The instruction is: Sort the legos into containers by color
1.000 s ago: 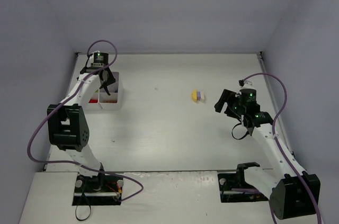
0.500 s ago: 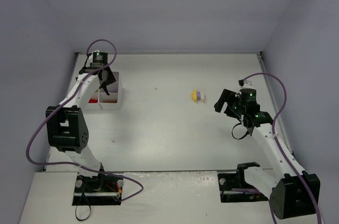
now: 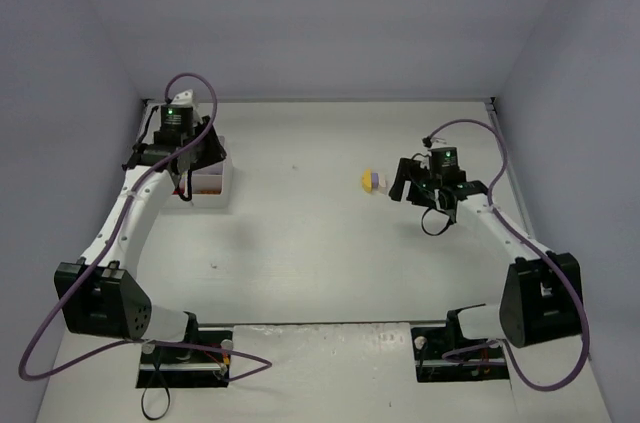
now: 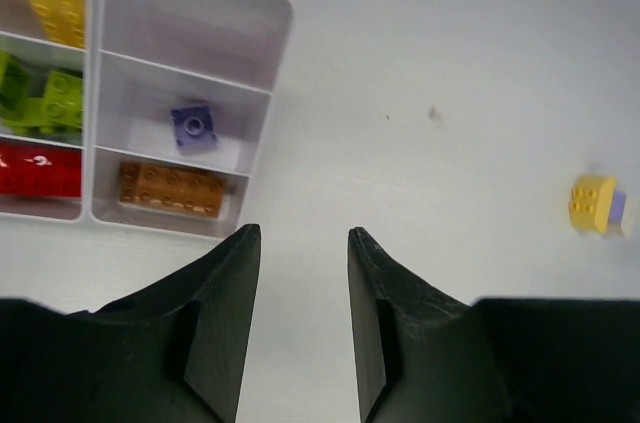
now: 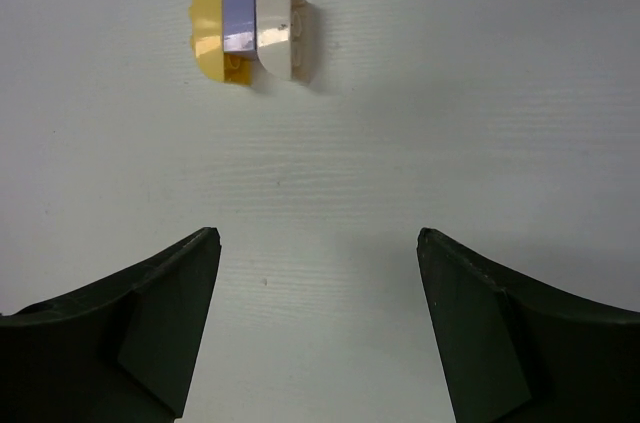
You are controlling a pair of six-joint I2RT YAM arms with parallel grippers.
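Right end effector (image 5: 315,238) agape near legos (image 5: 255,35)

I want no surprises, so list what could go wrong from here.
1. The yellow brick, lilac brick and pale brick sit pressed together; gripped as one, mixed colours could land in one compartment.
2. They lie off-centre ahead of the right gripper, jaws open, so a finger might shove them away.
3. The left gripper hangs close to the tray and could knock its rim.

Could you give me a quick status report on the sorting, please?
Left gripper open, empty, near the tray. Right gripper open, empty, facing the yellow-lilac brick cluster on the table. Nothing between its fingers and the cluster.
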